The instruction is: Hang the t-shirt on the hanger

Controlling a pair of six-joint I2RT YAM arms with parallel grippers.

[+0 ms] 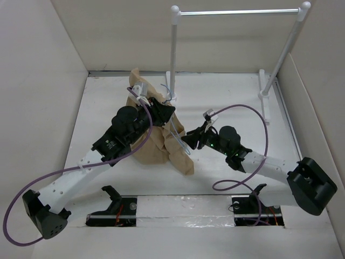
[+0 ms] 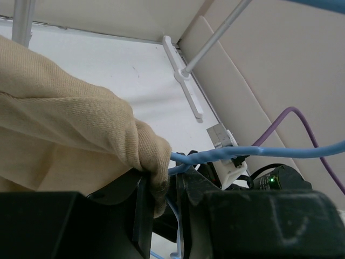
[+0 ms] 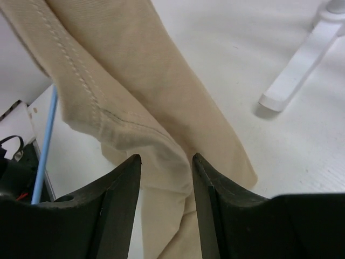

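Top external view had the t-shirt (image 1: 153,148) bunched in a tall heap near the middle of the desk (image 1: 232,97). It sat between my two arms, in front of the white rack (image 1: 174,54), and thin blue loops of the hanger (image 1: 177,135) showed at its right edge.

In the left wrist view my left jaws were closed on a wad of the shirt at the bottom of the frame. The hanger wire (image 2: 259,151) ran out of that same gap toward the right, so I judged cloth and wire were pinched together.

In the right wrist view my right jaws were partly open, with a thick hemmed fold of the t-shirt (image 3: 135,81) between the tips. One bar of the hanger (image 3: 45,140) lay bare at the left of the frame.

I judged the job roughly half done. Shirt and hanger were together and part of the wire was inside the fabric, but one side of the wire was uncovered. I could not tell whether the hook had come through the neck. What remained was drawing the cloth over the exposed side and settling both shoulders.
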